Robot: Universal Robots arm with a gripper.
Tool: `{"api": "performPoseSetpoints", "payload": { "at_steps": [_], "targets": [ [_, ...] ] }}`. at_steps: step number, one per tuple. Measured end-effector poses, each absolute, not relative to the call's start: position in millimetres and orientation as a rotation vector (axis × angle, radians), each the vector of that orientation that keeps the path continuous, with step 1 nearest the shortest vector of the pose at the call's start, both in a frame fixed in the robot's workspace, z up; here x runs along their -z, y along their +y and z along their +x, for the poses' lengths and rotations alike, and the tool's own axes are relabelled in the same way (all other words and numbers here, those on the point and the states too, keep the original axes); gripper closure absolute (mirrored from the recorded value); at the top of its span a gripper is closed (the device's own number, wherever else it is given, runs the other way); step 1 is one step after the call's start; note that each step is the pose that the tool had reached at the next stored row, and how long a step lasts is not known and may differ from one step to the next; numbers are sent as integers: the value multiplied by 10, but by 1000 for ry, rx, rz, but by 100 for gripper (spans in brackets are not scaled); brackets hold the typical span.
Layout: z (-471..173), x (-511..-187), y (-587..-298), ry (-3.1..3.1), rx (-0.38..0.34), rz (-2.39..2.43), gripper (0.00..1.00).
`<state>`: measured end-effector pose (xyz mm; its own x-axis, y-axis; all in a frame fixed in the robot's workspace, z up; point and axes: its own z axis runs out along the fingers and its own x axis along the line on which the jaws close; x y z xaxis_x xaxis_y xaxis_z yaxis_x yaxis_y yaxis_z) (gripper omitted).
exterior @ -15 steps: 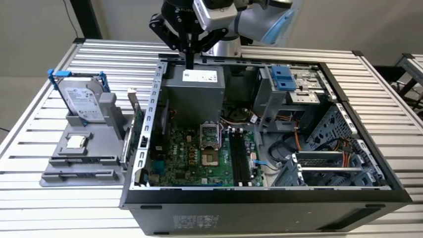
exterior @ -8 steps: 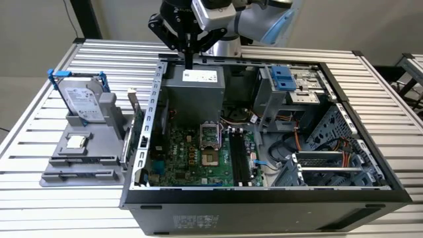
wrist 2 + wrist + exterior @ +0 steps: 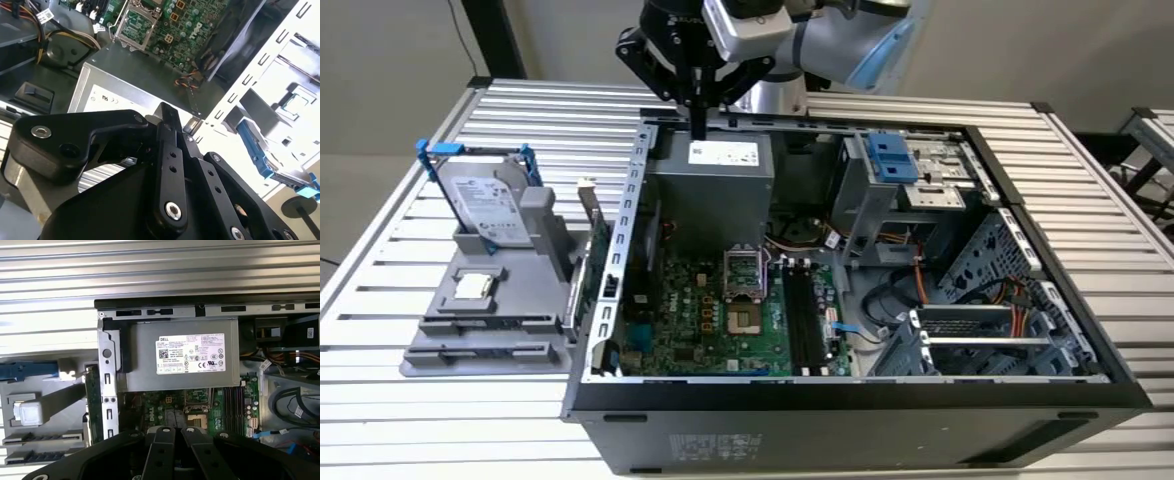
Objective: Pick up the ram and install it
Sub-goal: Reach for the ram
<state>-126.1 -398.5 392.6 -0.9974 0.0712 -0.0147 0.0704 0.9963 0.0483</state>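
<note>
My gripper point(image 3: 700, 130) hangs shut and holds nothing, above the grey power supply point(image 3: 711, 175) at the back of the open computer case point(image 3: 854, 395). In both wrist views its black fingers point(image 3: 169, 150) meet at the tip. What looks like the ram point(image 3: 491, 325) is a thin dark strip lying in a long slot of the grey holder point(image 3: 447, 300), on the table at the exterior view's left of the case, well away from the gripper. The first wrist view shows that strip point(image 3: 30, 440) too. The motherboard's long black memory slots point(image 3: 803, 320) lie beside the processor socket point(image 3: 743, 275).
On the holder stand a silver hard drive in a blue-handled frame point(image 3: 487, 200), an upright card with a metal bracket point(image 3: 590, 225) and a small square chip point(image 3: 474, 285). Drive cages point(image 3: 921, 170), cables point(image 3: 947, 290) and the case walls crowd the exterior view's right.
</note>
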Motion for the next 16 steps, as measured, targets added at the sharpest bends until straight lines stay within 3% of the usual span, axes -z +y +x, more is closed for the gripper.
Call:
{"api": "performPoseSetpoints", "payload": {
  "at_steps": [16],
  "targets": [
    [-1336, -3926, -4000, 3122, -75, 111, 100]
  ]
}}
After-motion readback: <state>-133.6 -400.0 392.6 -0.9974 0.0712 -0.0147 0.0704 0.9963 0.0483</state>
